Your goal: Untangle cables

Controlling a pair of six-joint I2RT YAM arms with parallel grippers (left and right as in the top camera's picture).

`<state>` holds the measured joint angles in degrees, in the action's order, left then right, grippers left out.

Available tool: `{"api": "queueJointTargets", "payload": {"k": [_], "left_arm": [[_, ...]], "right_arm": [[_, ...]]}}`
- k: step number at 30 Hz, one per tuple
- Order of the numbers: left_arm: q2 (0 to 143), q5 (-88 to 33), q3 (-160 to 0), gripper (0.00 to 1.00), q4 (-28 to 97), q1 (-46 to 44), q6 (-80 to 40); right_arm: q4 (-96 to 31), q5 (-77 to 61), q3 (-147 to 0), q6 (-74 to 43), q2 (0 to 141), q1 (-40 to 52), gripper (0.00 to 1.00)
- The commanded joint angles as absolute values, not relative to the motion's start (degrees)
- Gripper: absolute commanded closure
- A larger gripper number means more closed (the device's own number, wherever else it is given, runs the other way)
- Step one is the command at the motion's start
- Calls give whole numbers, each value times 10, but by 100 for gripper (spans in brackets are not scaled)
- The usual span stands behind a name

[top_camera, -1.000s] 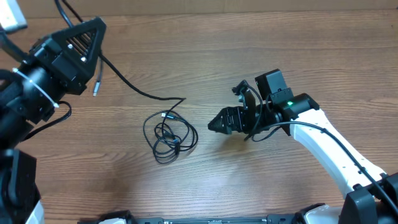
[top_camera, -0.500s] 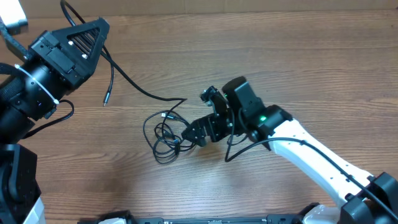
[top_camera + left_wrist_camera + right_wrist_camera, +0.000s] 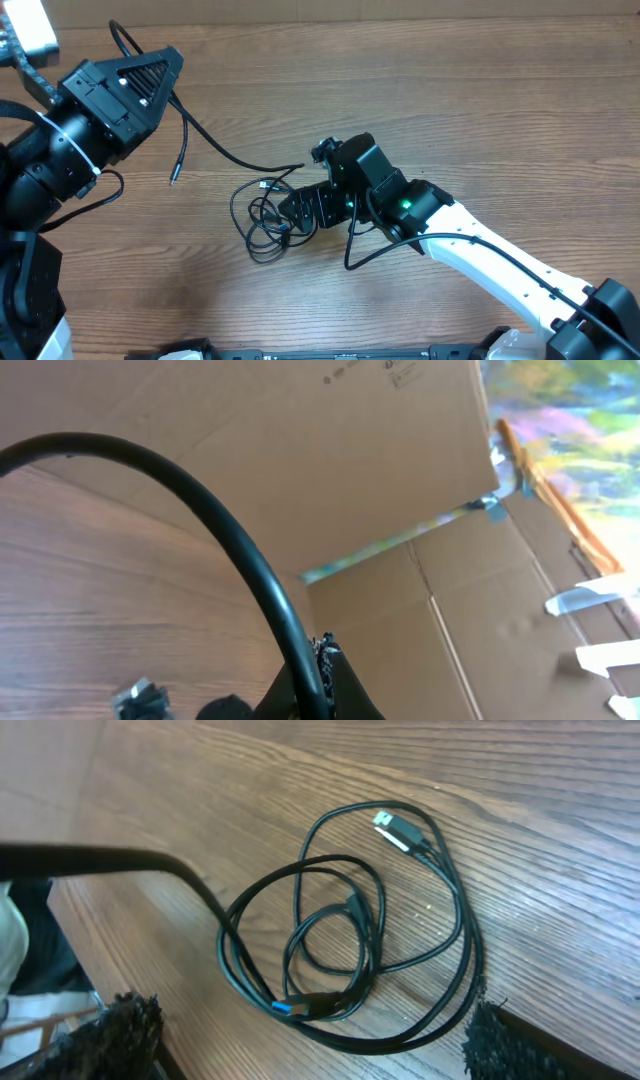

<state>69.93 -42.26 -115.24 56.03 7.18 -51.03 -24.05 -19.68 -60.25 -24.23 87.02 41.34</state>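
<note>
1. Left gripper (image 3: 150, 75). It was clenched on the held cable (image 3: 215, 148) and stood raised over the far left of the tabletop (image 3: 480, 90). In the left wrist view the strand arched up and away from the fingers. A short length with a plug end (image 3: 173, 178) hung free below the gripper. I judged that this grip served as an anchor, keeping one strand lifted and apart so that the rest could be worked loose from it.

2. Cables (image 3: 265, 215). The remaining cords lay in a loose coil on the tabletop, near its middle. The held cable ran down from the left and entered this coil at its upper edge. In the right wrist view several loops overlapped. A USB plug (image 3: 395, 828) lay at the far side of the coil and a blue connector (image 3: 290, 1010) at the near side.

3. Right gripper (image 3: 298, 207). It was released, with its jaws spread wide, and grasped nothing. It was well above the right edge of the coil, with the near loops still below its fingertips. I judged that it was placed to take a loop and draw it away from the anchored strand.

4. Containers. I saw no bin, tray or box holding any cable. The cardboard panels (image 3: 400, 460) in the left wrist view stood behind the tabletop. I could not tell whether they formed a box.
</note>
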Motion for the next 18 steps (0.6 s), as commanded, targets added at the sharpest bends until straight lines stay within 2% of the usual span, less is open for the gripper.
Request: {"api": "queueJointTargets", "payload": {"k": [1, 6, 9, 18], "left_arm": [[698, -429, -1164, 96, 576, 75, -484], [701, -388, -1164, 96, 642, 75, -484], [703, -325, -1164, 96, 697, 75, -485], [714, -181, -1164, 96, 789, 75, -484]], "right_arm": [[-232, -174, -600, -296, 869, 415, 2], [-184, -209, -600, -308, 868, 415, 2], [-140, -283, -601, -277, 868, 415, 0], [-142, -286, -601, -269, 845, 414, 0]]}}
